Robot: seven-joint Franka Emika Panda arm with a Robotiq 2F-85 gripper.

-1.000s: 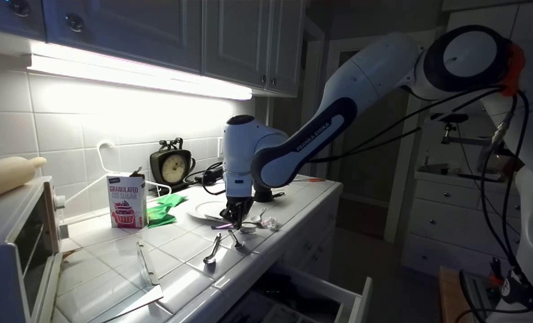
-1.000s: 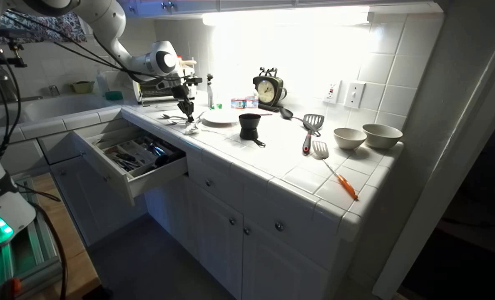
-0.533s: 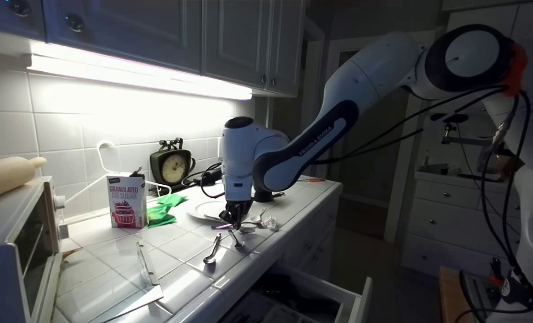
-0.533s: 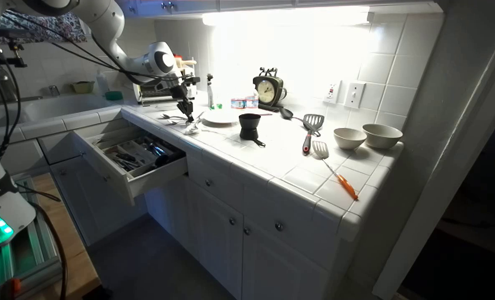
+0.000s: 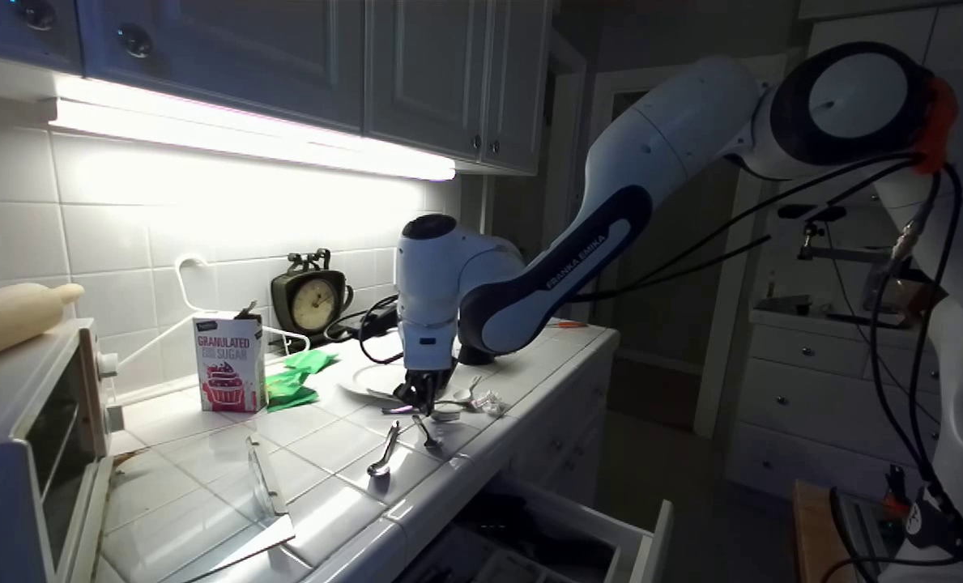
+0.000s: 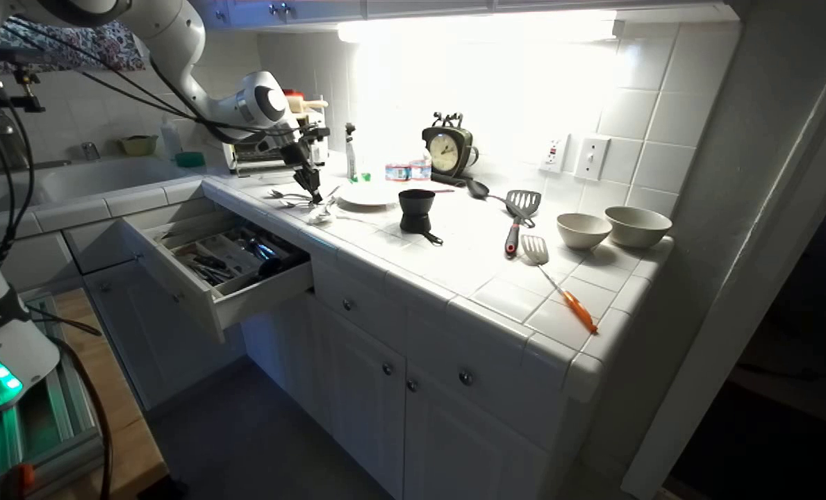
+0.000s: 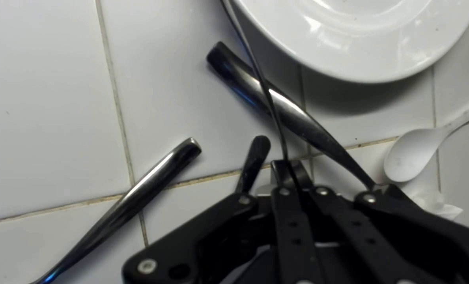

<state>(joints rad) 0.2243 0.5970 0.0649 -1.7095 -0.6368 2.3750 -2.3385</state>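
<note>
While both exterior views leave the grip unclear, the wrist view shows the gripper [image 7: 291, 170] pinching a thin utensil [image 7: 244, 40] that reaches the top centre, left of the plate [image 7: 360, 59]; only exterior views show the drawer [image 6: 267, 298].

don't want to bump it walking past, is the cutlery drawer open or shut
Open: the drawer juts out past the countertop, with cutlery showing inside.

The white tiled countertop [image 6: 482, 267] (it shines strongly in some places) carries many things. On it lie a metal spoon [image 5: 385, 455], a white plate [image 7: 360, 55] and an orange-handled spatula [image 6: 578, 310]; a granulated sugar box [image 5: 230, 368] stands upright, and a smaller bowl [image 6: 583, 237] is just beside a larger bowl [image 6: 642, 232].
</note>
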